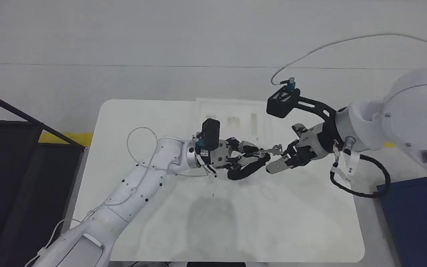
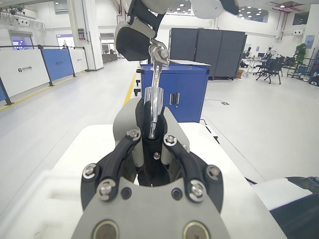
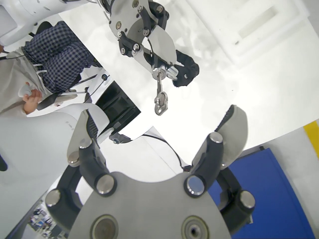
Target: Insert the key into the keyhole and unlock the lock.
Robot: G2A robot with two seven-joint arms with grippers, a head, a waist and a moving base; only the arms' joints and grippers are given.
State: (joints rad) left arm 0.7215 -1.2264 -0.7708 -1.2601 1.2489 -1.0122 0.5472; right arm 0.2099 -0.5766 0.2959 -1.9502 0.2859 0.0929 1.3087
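Key's in, and that's the first half of the job done by the look of it: the key [image 3: 160,95] sits with its blade sunk into the keyhole of the lock [image 2: 154,105], its patterned head sticking out free. My left tool [image 2: 150,116] is clamped tight on the chrome lock body, holding it up above the bench [image 1: 300,220], just right of the middle of the top view. My right tool [image 3: 159,128] faces it from the right side of that frame, fingers spread wide apart, nothing in them. Seen from the left wrist, one black pad [image 2: 129,47] is just beside the key's head, maybe touching it, I can't tell which, and the other finger stands well off. So, insertion: done. Unlocking: I'd say not yet. I see no sign that the lock is open, though much of its body is hidden inside my left tool. What's left, as I judge it: close the right tool on that key head, turn it, and see the lock release
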